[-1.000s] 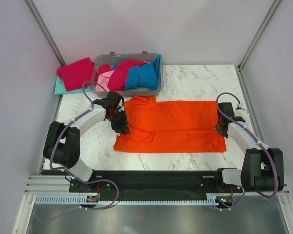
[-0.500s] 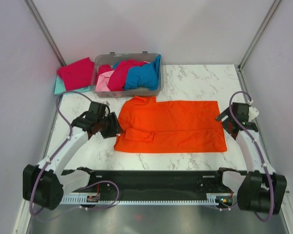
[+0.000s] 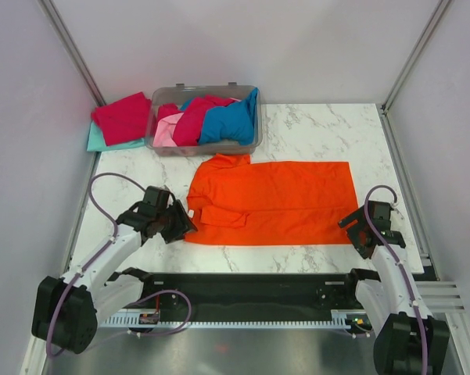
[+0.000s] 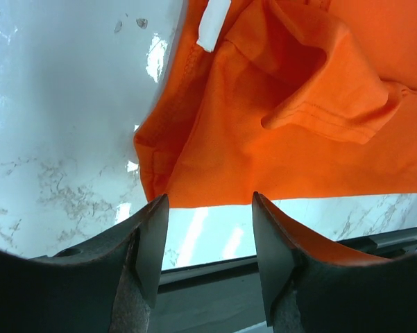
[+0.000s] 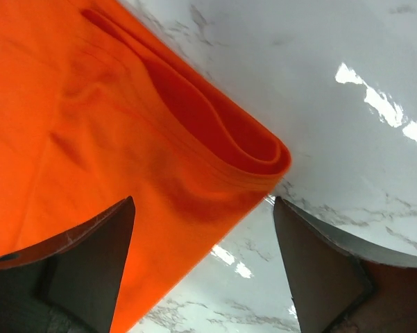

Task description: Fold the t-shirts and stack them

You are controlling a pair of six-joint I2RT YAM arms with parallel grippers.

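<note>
Both claws open at the orange t-shirt's near corners, nothing gripped yet.
Nearest you, the left claw (image 4: pixel 208 202) stands half open and the right claw (image 5: pixel 202 202) wide open, both empty, each just at a near corner of the orange t-shirt (image 3: pixel 274 201). It lies flat mid-desk (image 3: pixel 321 125), folded lengthwise (the doubled edge shows at right). Next, I judge, you must pinch both layers cleanly, then fold. Beyond, loose t-shirts (image 3: pixel 219 119) fill the bin (image 3: pixel 206 148); a crimson t-shirt (image 3: pixel 121 116) lies beside it.

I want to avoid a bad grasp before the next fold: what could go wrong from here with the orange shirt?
1. At the right gripper, the orange t-shirt corner shows stacked layers; a shallow pinch might catch only some, opening the fold.
2. Near the left gripper, the folded-in sleeve lies loose; lifting might spill it.
</note>
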